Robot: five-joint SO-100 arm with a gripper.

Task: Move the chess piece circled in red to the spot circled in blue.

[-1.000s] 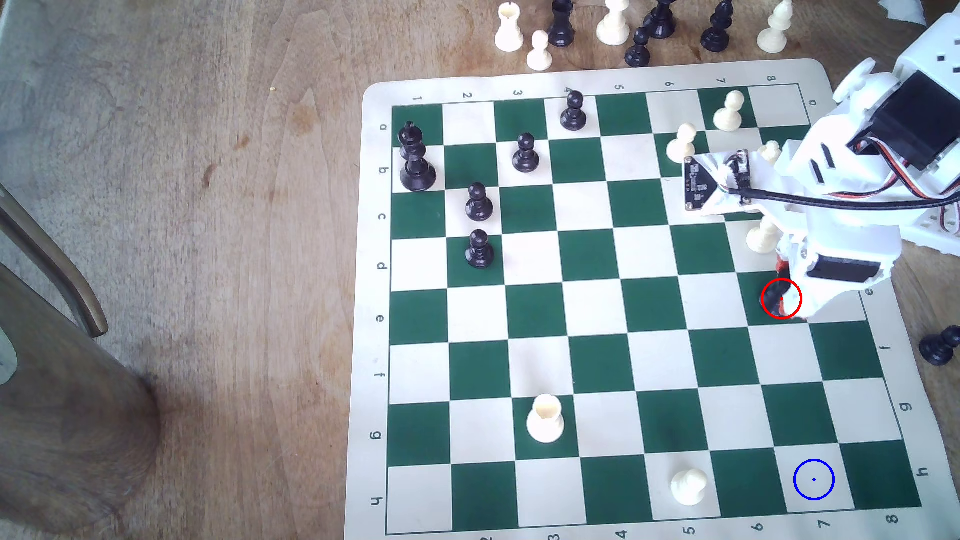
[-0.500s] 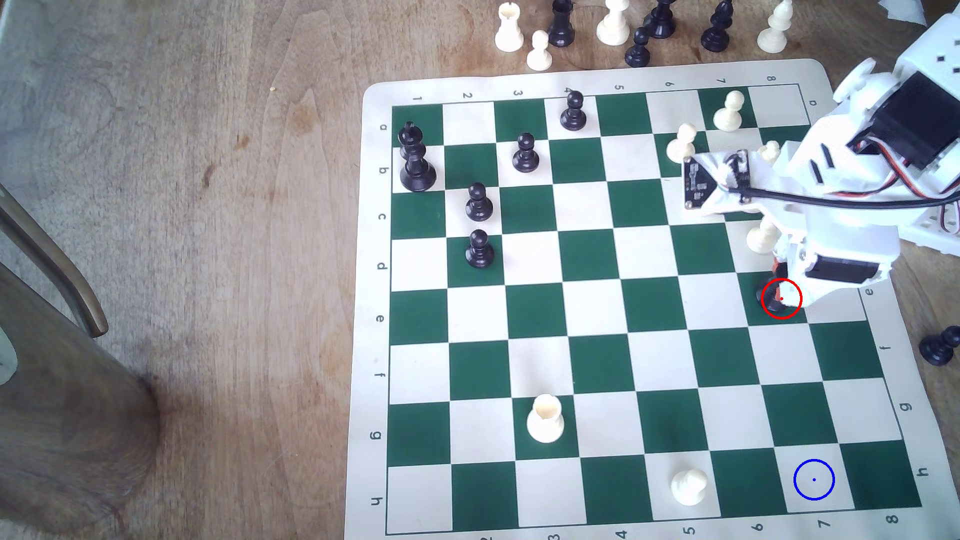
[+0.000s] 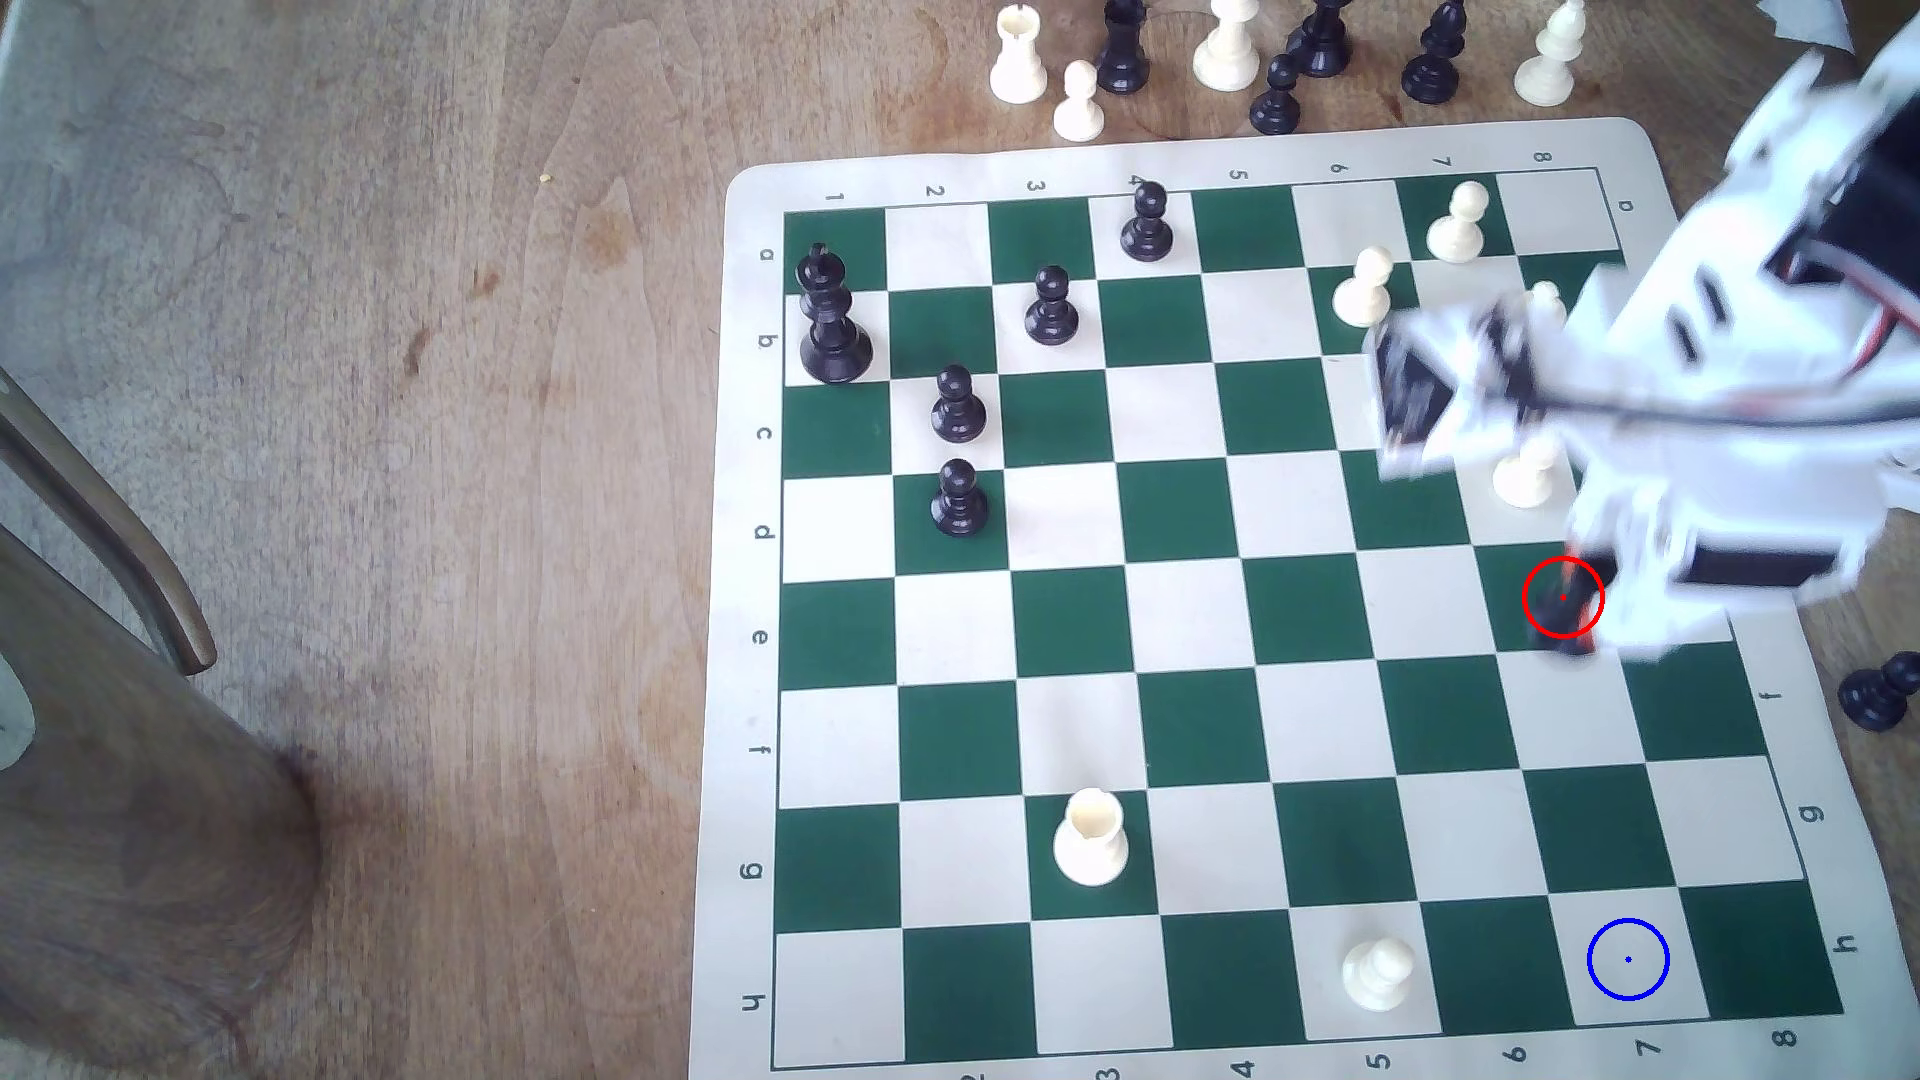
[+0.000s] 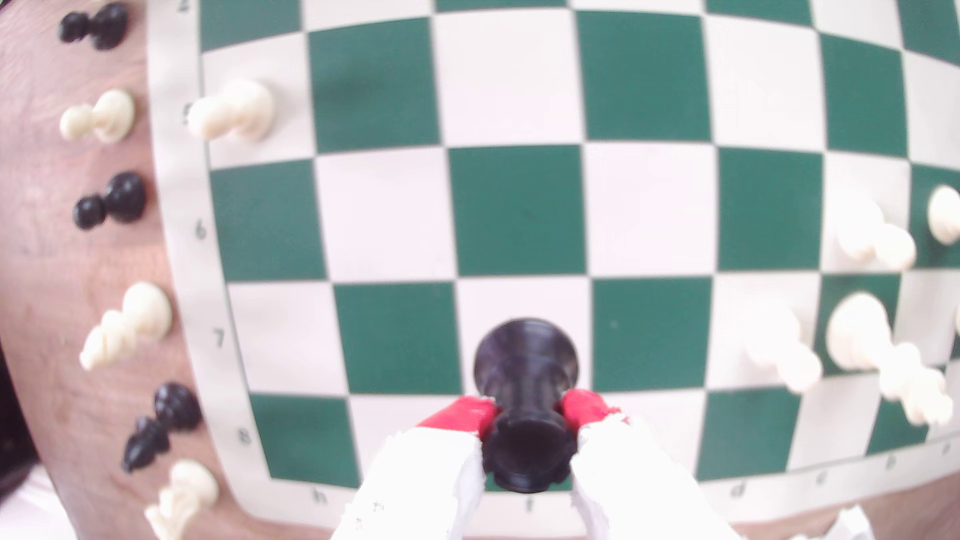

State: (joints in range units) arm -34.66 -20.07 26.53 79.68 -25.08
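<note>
Surface: a worn wooden table [image 3: 416, 415] carrying a green-and-cream chess mat [image 3: 1195, 623].
Chess piece: the chess piece [image 4: 527, 415] is glossy black, stout, with a wide round base and a notched rim on top; in the exterior view it sits at the red ring, partly hidden by the blurred arm.
Gripper: the gripper [image 4: 529, 423] pinches the piece's upper body between red-tipped white fingers [image 4: 467, 415].
Spot: the spot [image 3: 1628, 960] is a cream square with a blue ring, well apart from the piece.

Glossy blk plastic chess piece [image 4: 525, 394], matt wood table [image 3: 416, 519]
</note>
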